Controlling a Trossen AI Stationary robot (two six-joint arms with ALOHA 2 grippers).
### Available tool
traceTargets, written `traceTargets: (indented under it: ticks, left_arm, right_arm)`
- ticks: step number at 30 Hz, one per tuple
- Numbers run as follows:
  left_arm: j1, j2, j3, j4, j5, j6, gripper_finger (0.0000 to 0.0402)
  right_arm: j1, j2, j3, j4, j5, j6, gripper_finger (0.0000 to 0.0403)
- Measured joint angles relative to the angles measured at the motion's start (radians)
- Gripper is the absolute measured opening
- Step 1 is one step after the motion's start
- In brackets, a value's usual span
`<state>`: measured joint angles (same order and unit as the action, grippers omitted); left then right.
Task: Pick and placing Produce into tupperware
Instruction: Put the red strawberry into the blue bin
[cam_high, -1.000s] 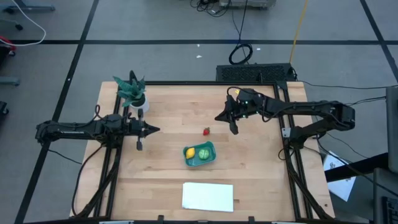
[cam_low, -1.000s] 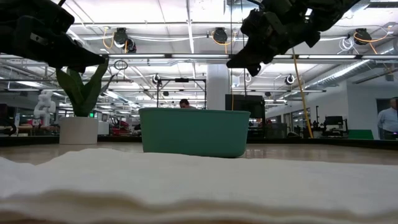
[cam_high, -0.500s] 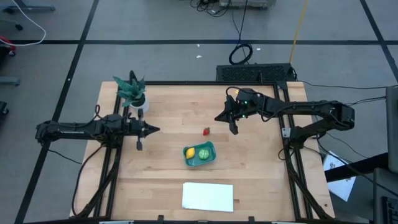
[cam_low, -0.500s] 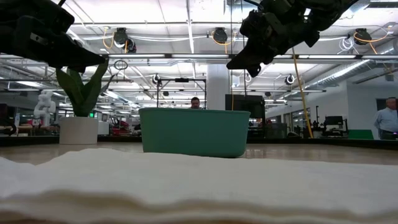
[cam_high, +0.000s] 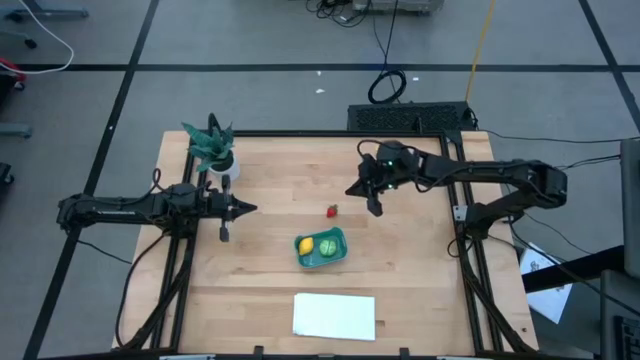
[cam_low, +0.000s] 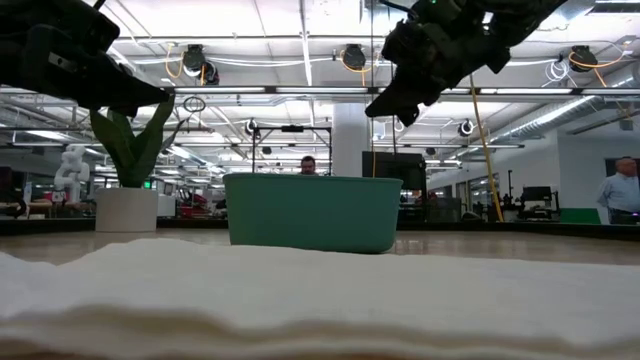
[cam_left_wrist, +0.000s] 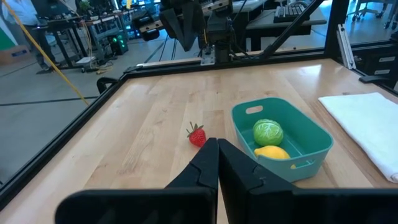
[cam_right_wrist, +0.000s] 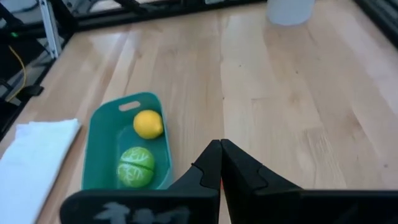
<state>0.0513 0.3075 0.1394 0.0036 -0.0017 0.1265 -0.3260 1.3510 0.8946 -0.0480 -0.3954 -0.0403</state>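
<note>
Lemon (cam_high: 305, 246) and green fruit (cam_high: 325, 246) sit in the tupperware (cam_high: 321, 249) mid-counter. Strawberry (cam_high: 332, 210) lies loose on the counter (cam_high: 280, 170) just off its 12 o'clock. Right pincer (cam_high: 375, 208), fingers together, hangs at the strawberry's 3 o'clock; left pincer (cam_high: 223, 235), also closed, waits at 9.

No text, label, brand or number can be read in any of the views. The small signs and screens in the room behind the table are too far and too small to make out.
</note>
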Motion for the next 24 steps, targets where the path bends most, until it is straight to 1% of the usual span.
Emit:
traceTargets:
  ticks: [13, 17, 24]
  left_arm:
    - [0.000, 0.000, 0.000, -0.004, 0.000, 0.000, 0.0005]
    - [0.000, 0.000, 0.000, -0.008, 0.000, 0.000, 0.0005]
    - [0.000, 0.000, 0.000, -0.008, 0.000, 0.003, 0.0005]
  right_arm:
    - [0.007, 0.181, 0.250, -0.226, 0.000, -0.091, 0.0000]
    - [0.007, 0.223, 0.319, -0.262, -0.003, -0.104, 0.0000]
    - [0.005, 0.315, 0.470, -0.411, -0.003, -0.134, 0.0000]
